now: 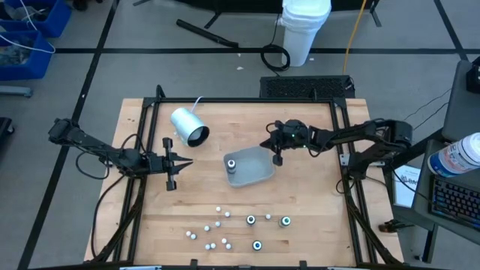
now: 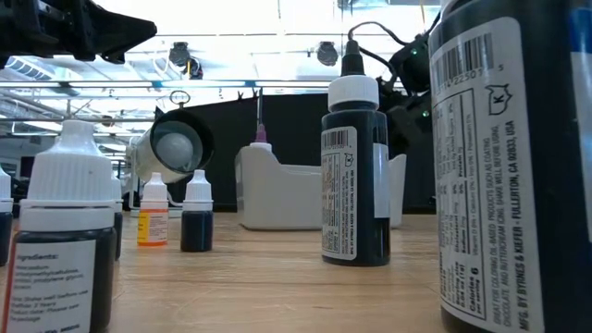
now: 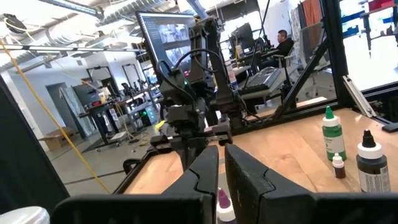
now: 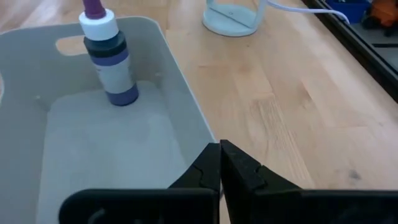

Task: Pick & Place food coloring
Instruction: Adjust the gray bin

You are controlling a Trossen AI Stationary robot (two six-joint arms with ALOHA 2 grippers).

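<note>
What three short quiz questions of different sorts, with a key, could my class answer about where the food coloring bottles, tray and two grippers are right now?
1. True or false: one bottle stands upright inside the grey tray.
2. Multiple choice: where do most of the food coloring bottles stand? A) in the tray; B) loose on the table, near its front edge; C) inside the white-and-grey cylinder.
3. Short answer: which gripper is at the tray's rim, and does it hold anything?

Key
1. True.
2. B.
3. The right gripper; its fingers are shut and hold nothing. The left gripper waits on the tray's other side, nearly shut, with a purple-tipped bottle showing between its fingers in the left wrist view.
</note>
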